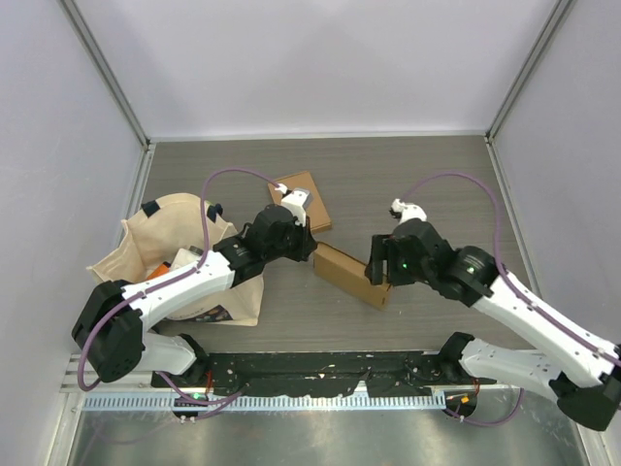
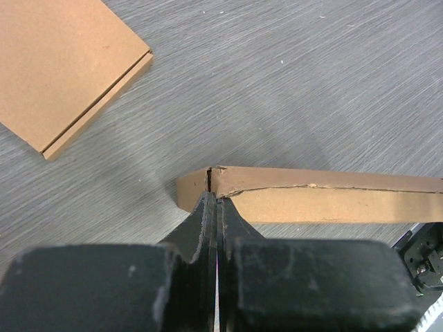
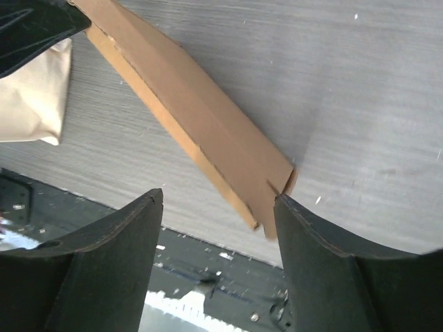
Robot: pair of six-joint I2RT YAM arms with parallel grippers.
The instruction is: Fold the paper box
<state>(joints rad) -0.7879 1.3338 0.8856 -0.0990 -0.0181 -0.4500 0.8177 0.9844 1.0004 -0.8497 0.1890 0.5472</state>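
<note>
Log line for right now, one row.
left gripper: shut, at box end | right gripper: open, straddling other end

Nothing legible shows: the dark print (image 1: 212, 313) low on the cream cloth tote bag (image 1: 179, 228) lying at the left of the grey wood-grain table (image 1: 417, 175) is too small to read, and the long brown folded cardboard box (image 1: 347, 274) shows only plain faces.
</note>
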